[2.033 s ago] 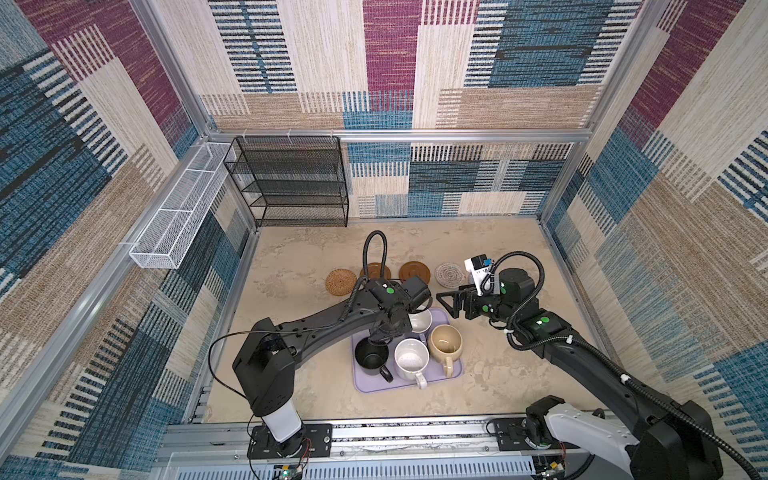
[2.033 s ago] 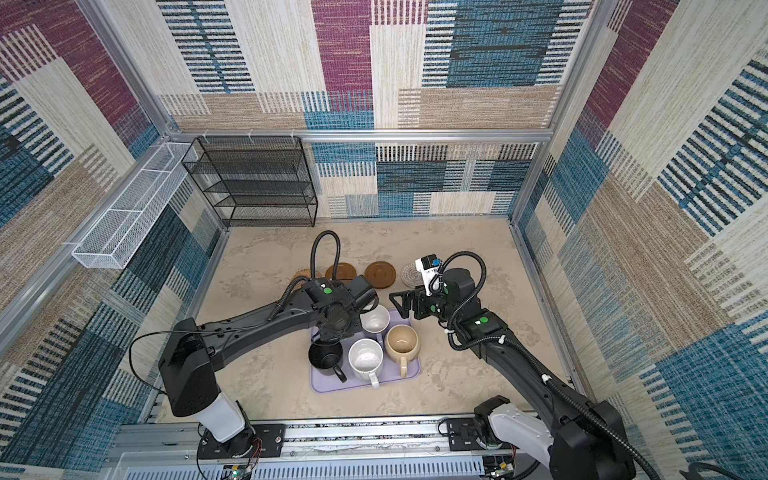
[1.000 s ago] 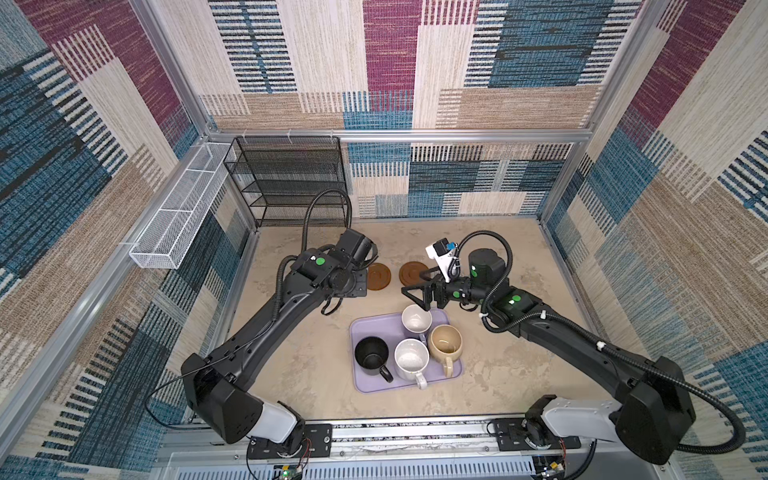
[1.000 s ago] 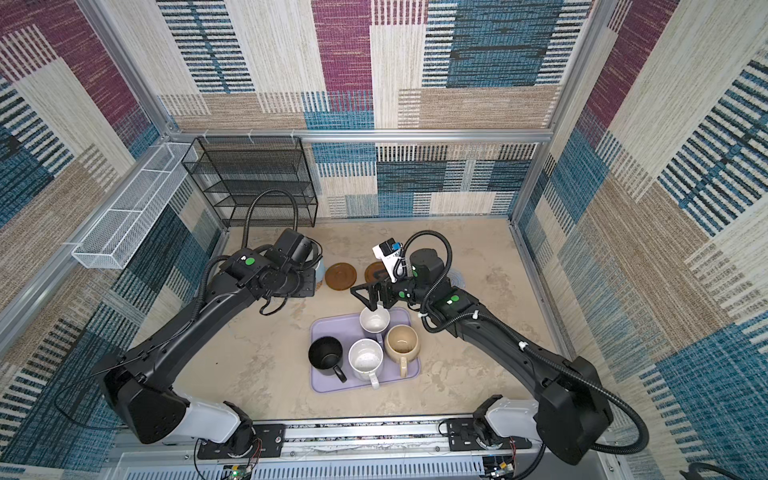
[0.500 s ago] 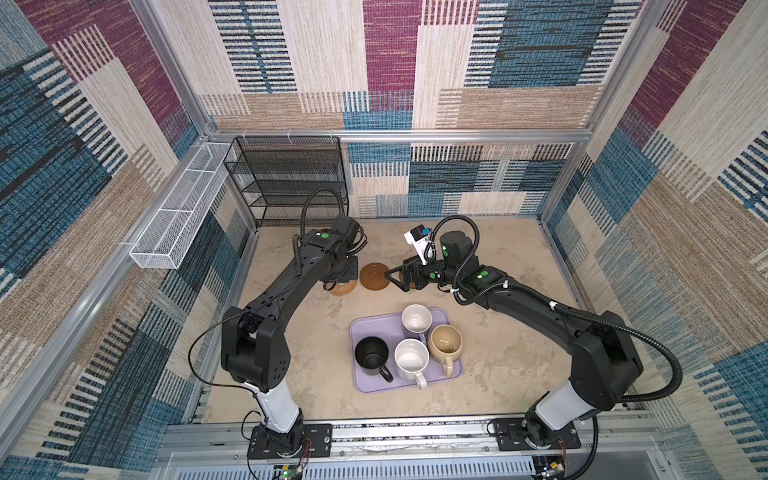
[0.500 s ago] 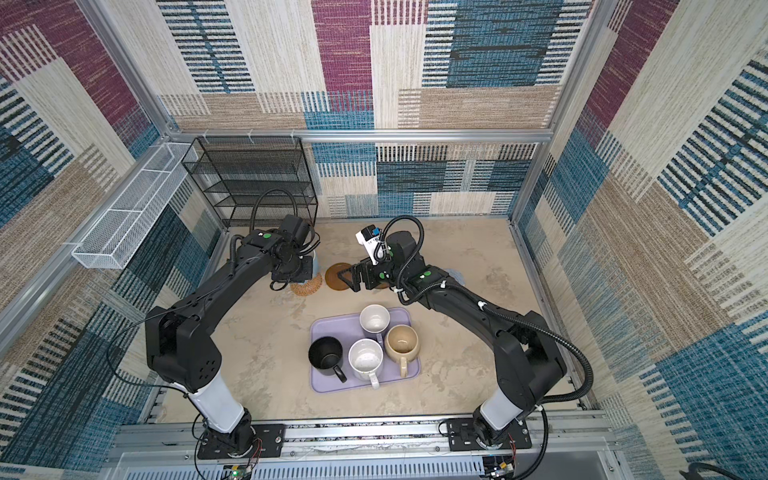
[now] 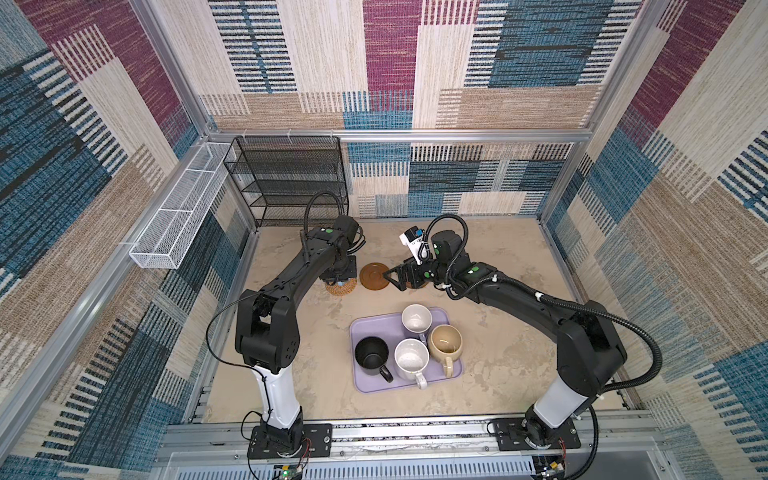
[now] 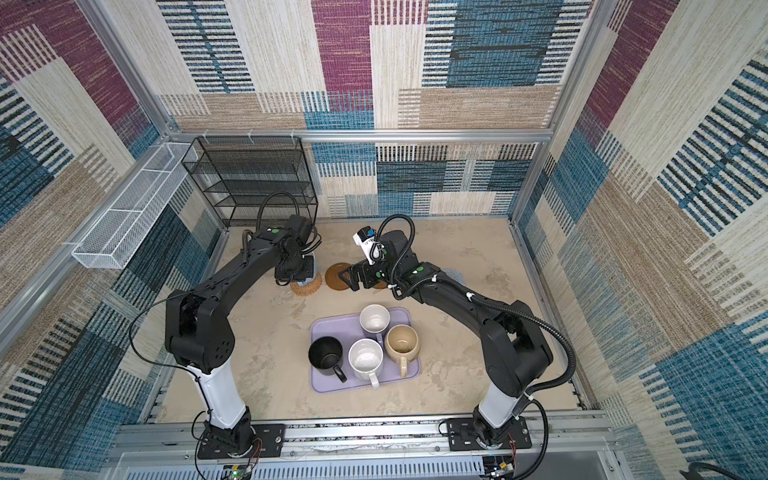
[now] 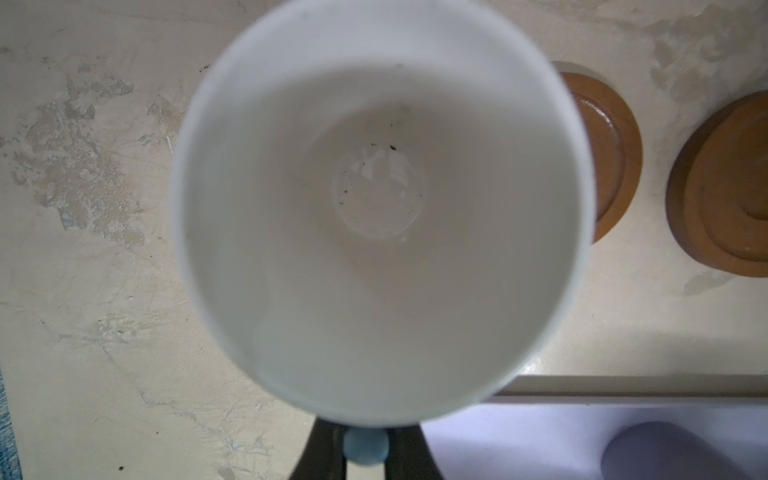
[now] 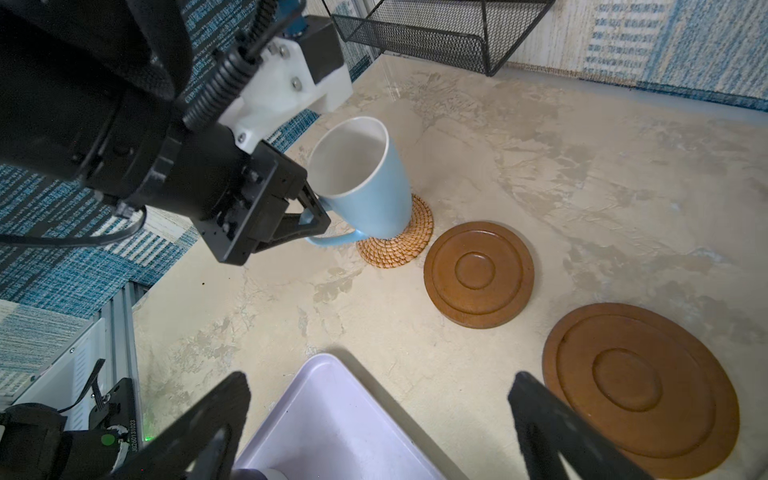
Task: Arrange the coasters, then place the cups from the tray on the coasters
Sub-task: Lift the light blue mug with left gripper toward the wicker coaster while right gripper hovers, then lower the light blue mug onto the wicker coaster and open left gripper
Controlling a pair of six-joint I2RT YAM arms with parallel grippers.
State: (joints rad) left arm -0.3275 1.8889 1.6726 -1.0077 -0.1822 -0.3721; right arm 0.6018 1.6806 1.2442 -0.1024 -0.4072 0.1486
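Observation:
My left gripper (image 10: 309, 216) is shut on the handle of the light blue cup (image 10: 365, 183), which is held just above the woven rattan coaster (image 10: 395, 237) at the back left. From the left wrist I look into its white inside (image 9: 374, 208). Two brown coasters (image 10: 478, 274) (image 10: 640, 386) lie in a row beside it. My right gripper (image 7: 395, 278) hangs open and empty over the nearer brown one. On the lavender tray (image 7: 365, 384) stand the lavender (image 7: 416, 319), black (image 7: 371, 352), speckled white (image 7: 411, 359) and beige (image 7: 445, 341) cups.
A black wire shelf (image 7: 291, 178) stands at the back left, just behind the left gripper. A white mesh basket (image 7: 178, 220) hangs on the left wall. A grey-blue crochet coaster (image 8: 455, 275) peeks out behind the right arm.
The left arm carried the blue cup from the tray to the rattan coaster at the back left. The right arm swung left, staying open, to above the brown coasters.

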